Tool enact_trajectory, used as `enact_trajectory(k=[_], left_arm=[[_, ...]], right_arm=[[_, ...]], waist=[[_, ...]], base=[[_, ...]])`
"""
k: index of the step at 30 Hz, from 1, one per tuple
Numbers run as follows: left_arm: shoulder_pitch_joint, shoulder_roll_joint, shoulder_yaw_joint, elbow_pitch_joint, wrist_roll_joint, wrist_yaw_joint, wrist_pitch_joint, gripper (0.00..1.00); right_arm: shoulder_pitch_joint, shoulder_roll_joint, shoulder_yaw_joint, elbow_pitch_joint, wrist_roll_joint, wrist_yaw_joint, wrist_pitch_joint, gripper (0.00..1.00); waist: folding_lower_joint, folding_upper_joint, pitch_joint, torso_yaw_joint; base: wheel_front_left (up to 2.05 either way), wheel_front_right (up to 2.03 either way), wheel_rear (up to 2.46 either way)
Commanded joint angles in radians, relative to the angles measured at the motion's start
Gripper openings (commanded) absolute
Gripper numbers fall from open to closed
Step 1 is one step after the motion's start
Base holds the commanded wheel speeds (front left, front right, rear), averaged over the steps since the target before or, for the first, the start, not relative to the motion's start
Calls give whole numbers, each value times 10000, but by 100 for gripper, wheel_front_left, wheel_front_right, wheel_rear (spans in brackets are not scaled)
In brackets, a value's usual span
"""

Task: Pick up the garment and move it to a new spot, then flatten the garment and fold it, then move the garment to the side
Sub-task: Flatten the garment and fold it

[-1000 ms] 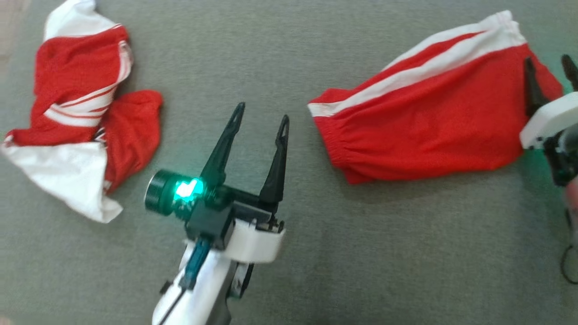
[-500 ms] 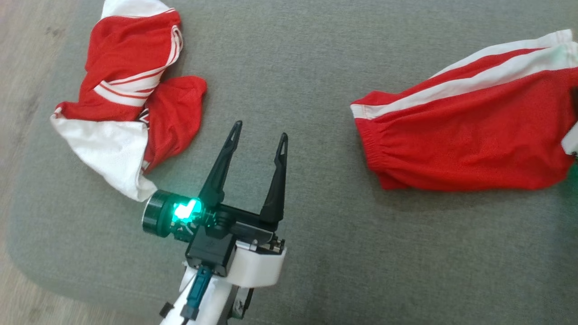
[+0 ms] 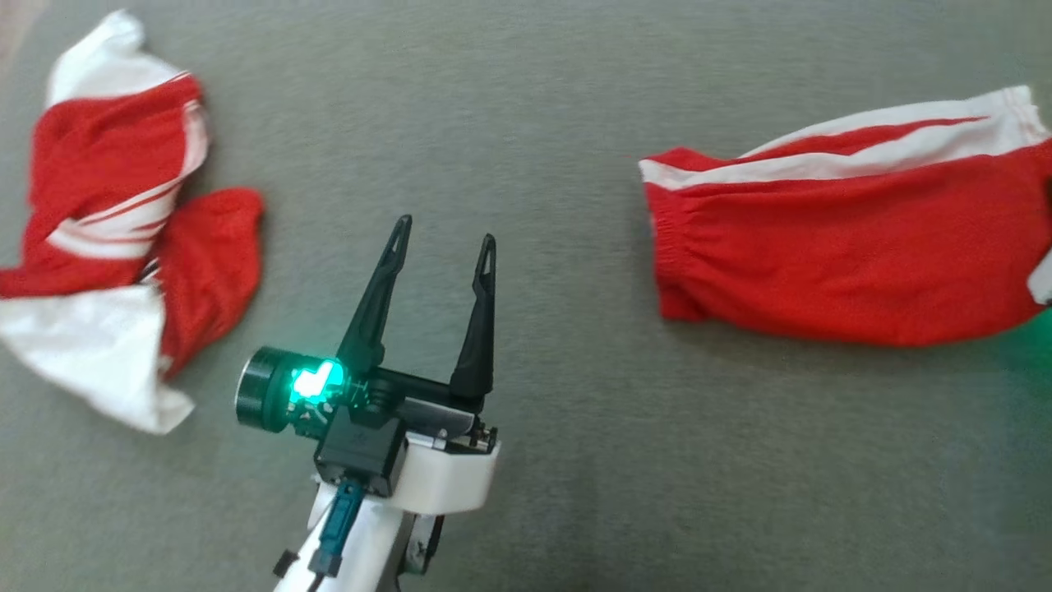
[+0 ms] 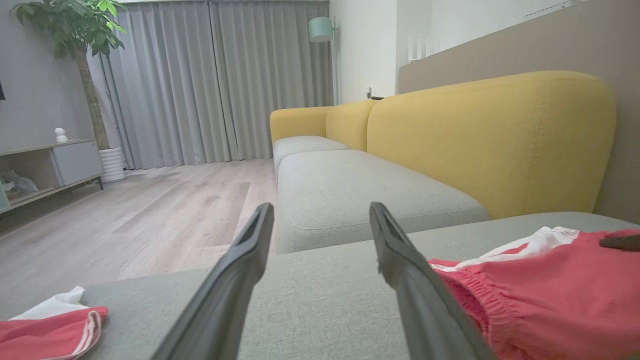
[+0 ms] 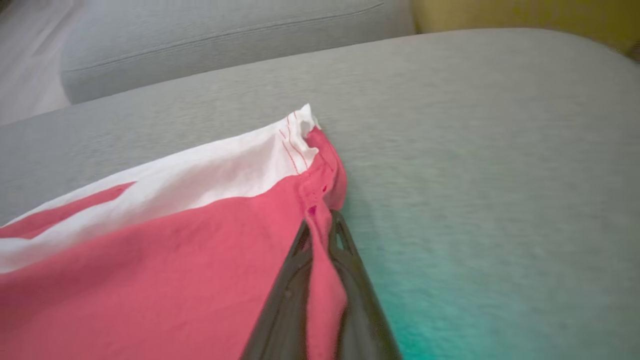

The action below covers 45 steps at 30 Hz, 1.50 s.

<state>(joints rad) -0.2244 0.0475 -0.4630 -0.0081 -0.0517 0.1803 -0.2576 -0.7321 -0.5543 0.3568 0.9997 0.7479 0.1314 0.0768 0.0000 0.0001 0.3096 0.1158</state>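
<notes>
The garment [image 3: 838, 255] is a pair of red shorts with white side stripes, lying folded on the right of the grey cushion [image 3: 575, 123]. In the right wrist view my right gripper [image 5: 320, 220] is shut on a fold of red fabric at the garment [image 5: 150, 250] edge, near its white-striped corner. My left gripper [image 3: 444, 230] hovers open over bare cushion left of the garment, holding nothing. In the left wrist view its fingers [image 4: 235, 280] frame the cushion, with the garment [image 4: 540, 295] at lower right.
A second crumpled red and white garment [image 3: 107, 222] lies at the cushion's left end. Beyond the cushion stand a yellow sofa back [image 4: 490, 140], another grey seat [image 4: 360, 190], wooden floor [image 4: 150, 215] and a potted plant [image 4: 75, 30].
My right gripper has shut on the garment's right edge. The head camera has swung, so the whole picture shifted. The left gripper has stayed open over the cushion.
</notes>
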Motion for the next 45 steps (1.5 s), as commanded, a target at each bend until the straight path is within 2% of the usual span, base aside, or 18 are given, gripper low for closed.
enact_trajectory(k=[1, 9, 18, 24, 29, 30, 31, 34, 36, 39, 45], left_arm=[[-87, 28, 362, -366, 102, -45, -42, 100], [-106, 28, 470, -238, 173, -185, -42, 100], [43, 28, 493, -82, 147, -320, -42, 100], [136, 28, 458, -75, 20, -341, -42, 100], [163, 28, 378, -76, -82, -310, -42, 100], [163, 28, 362, -78, -99, -303, -42, 100], [156, 28, 341, -78, -116, -303, -42, 100], [128, 28, 275, -45, -166, -312, -42, 100], [158, 28, 275, -41, -171, -285, -42, 100], [225, 28, 310, -46, -162, -264, -42, 100], [459, 28, 416, -70, -120, -252, -42, 100]], right_arm=[[144, -391, 74, -131, 68, -7, -204, 0], [-212, -337, 97, -699, 141, -7, -1224, 0], [-199, 204, 530, -3189, 502, -7, -1729, 0], [573, 861, 782, -5268, 633, -7, -1346, 0], [1512, 1967, 1005, -6394, 219, -7, -820, 2], [1716, 2241, 1083, -6517, 154, -7, -684, 44], [1911, 2500, 1184, -6633, 112, -7, -550, 100], [2370, 3027, 1302, -6992, -7, -7, -436, 100], [2552, 3133, 1170, -7329, -67, -7, -562, 100], [2648, 3037, 852, -7662, -326, -7, -840, 100], [3161, 2674, -742, -8141, -1367, -7, -1681, 100]], waist=[[0, -1, -80, -434], [0, -1, -78, -910], [0, -1, -323, -792], [0, -1, -421, -493], [0, -1, -398, -220], [0, -1, -384, -170], [0, -1, -367, -117], [0, -1, -382, 28], [0, -1, -453, 56], [0, -1, -550, 31], [0, -1, -972, -70]], base=[[0, 0, 0], [0, 0, 0], [0, 0, 0], [0, 0, 0], [0, 0, 0], [0, 0, 0], [0, 0, 0], [0, 0, 0], [0, 0, 0], [0, 0, 0], [0, 0, 0]])
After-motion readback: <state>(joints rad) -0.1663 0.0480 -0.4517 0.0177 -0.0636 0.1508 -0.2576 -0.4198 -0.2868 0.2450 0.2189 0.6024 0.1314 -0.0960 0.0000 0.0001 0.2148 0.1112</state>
